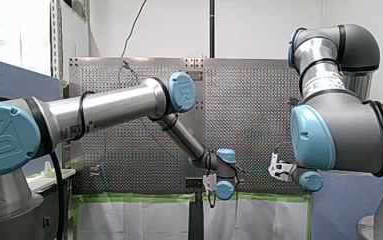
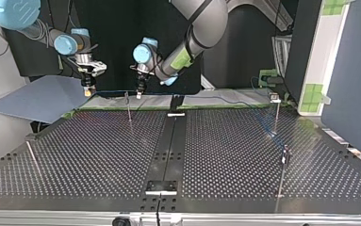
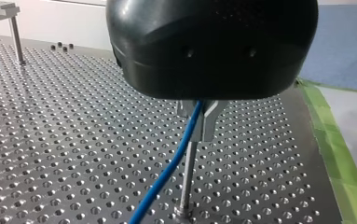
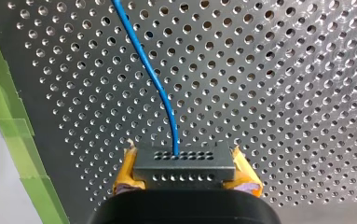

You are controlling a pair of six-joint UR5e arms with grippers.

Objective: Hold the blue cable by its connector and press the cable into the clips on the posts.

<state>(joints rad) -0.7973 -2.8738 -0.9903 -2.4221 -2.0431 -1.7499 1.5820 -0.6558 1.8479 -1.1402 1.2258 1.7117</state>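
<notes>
In the right wrist view my right gripper [image 4: 185, 173] is shut on a grey connector [image 4: 184, 163], with a yellow pad [image 4: 126, 171] on each side. The blue cable [image 4: 157, 79] leaves the connector and runs ahead over the perforated plate. In the left wrist view my left gripper [image 3: 199, 122] has its metal fingers shut on the blue cable [image 3: 167, 172], right above a thin post [image 3: 187, 179]. In the top view my right gripper [image 2: 89, 89] hangs at the far left. My left gripper [image 2: 139, 93] is just beside a clip post [image 2: 128, 107], and the cable [image 2: 114, 92] is stretched between the two.
More clip posts stand on the table at the top view's right [image 2: 276, 113], near right [image 2: 283, 162] and near left [image 2: 33, 157]. A dark centre rail [image 2: 168, 141] splits the plate. Green tape [image 4: 13, 135] lines the far edge, with a blue-grey sheet [image 2: 41, 96] beyond it.
</notes>
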